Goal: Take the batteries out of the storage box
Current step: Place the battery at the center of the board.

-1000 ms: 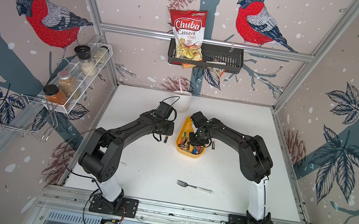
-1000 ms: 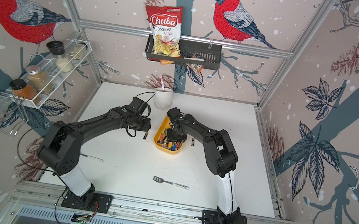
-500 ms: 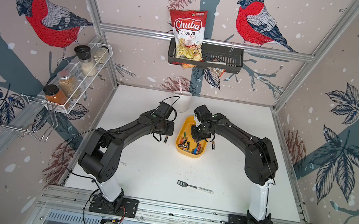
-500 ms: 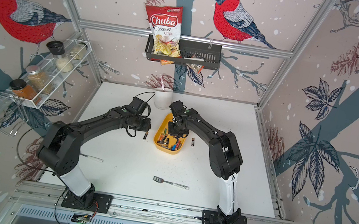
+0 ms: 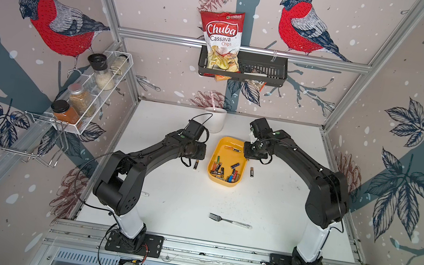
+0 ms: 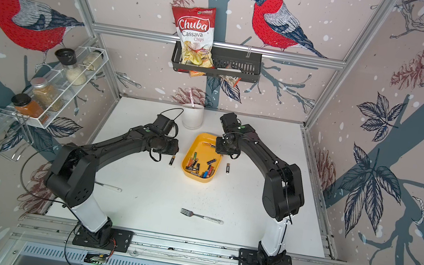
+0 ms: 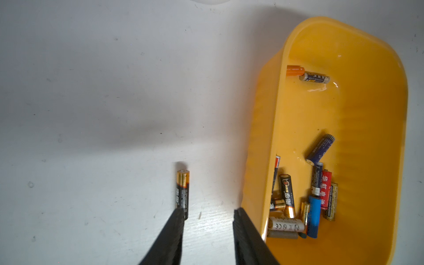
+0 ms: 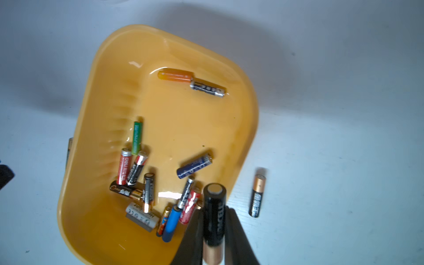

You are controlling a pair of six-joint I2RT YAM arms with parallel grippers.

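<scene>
The yellow storage box (image 5: 229, 142) (image 8: 183, 119) sits mid-table with several batteries (image 5: 223, 170) piled at its near end and two more at its far end. My right gripper (image 8: 214, 212) is shut on a black-and-copper battery (image 8: 214, 202), held above the box's right rim (image 5: 251, 153). A loose battery (image 8: 257, 195) lies on the table just right of the box. My left gripper (image 7: 207, 212) stands open low over the table, left of the box (image 7: 367, 114). One of its fingers is beside another loose battery (image 7: 182, 192) (image 5: 196, 164).
A white cup (image 5: 214, 119) stands behind the box. A fork (image 5: 229, 221) lies near the table's front and a white-handled utensil (image 6: 108, 186) by the left arm's base. A black basket (image 5: 262, 68) with a chips bag and a spice rack (image 5: 89, 95) hang on the walls.
My right gripper has lifted out of the box's near end and moved back and to the right, carrying the black-and-copper battery. The left arm has stayed still.
</scene>
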